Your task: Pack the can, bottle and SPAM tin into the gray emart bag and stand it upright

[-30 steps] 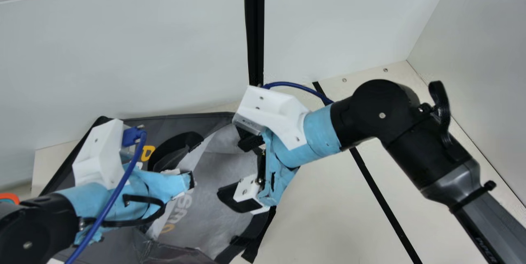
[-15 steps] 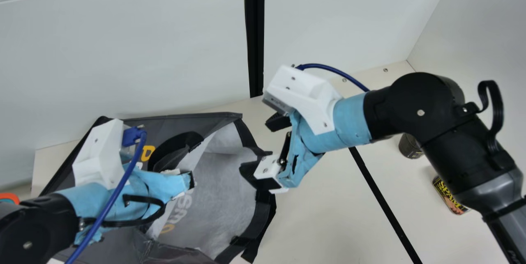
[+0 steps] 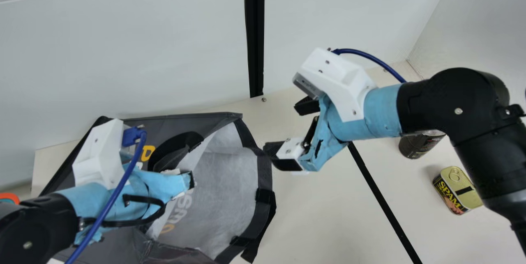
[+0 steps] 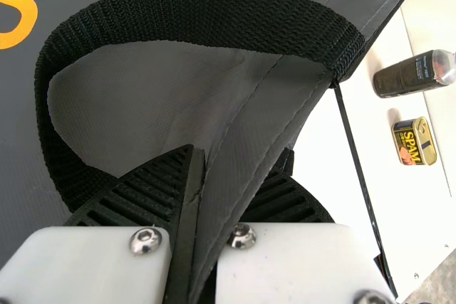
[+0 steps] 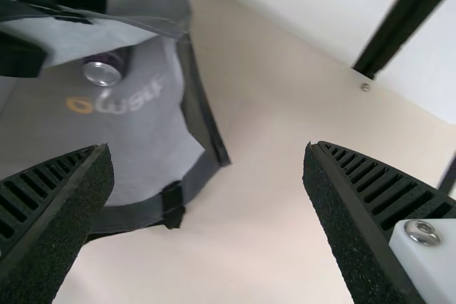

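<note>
The right gripper (image 3: 285, 132) has drawn away from the gray emart bag (image 3: 224, 190) and is spread wide, empty; the left gripper (image 4: 231, 165) pinches the bag's edge. The can (image 5: 104, 69) lies inside, left of the right gripper. Fetching seems next: swing back toward the bottle (image 3: 417, 145) or yellow-lettered SPAM tin (image 3: 457, 190), then lower.

The cream, flat counter (image 3: 328, 219) carries a dark gray fabric bag (image 3: 222, 177) with black trim, lying on its side, its mouth open toward a narrow black strip (image 3: 381, 198) that runs along the surface. Beyond the strip, a dark bottle with a clear upper part (image 3: 417, 145) stands near a rounded, rectangular yellow-and-black SPAM tin (image 3: 451, 192), its golden pull-tab lid facing up.
</note>
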Controlling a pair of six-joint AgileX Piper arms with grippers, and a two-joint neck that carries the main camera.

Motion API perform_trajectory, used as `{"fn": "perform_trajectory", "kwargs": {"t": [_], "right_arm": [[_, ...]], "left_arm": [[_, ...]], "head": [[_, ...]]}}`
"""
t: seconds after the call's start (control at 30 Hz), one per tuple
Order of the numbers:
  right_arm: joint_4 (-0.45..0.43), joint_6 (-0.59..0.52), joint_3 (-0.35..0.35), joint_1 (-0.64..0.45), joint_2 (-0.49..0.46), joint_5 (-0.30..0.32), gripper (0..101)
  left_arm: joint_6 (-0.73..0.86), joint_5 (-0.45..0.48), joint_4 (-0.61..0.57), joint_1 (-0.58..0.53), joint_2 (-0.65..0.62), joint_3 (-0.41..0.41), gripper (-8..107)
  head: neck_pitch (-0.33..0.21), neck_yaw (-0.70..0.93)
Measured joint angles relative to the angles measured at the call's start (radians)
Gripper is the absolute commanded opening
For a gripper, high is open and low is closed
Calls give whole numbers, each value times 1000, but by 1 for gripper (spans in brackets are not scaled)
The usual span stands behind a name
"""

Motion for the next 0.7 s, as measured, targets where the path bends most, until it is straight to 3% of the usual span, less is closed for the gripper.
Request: {"fn": "perform_trajectory", "kwargs": {"t": [0.7], "right_arm": [[-122, 48, 2, -156, -75, 0, 95]], "left_arm": [[0, 0, 0, 0, 0, 0, -8]], "head": [[0, 0]]}}
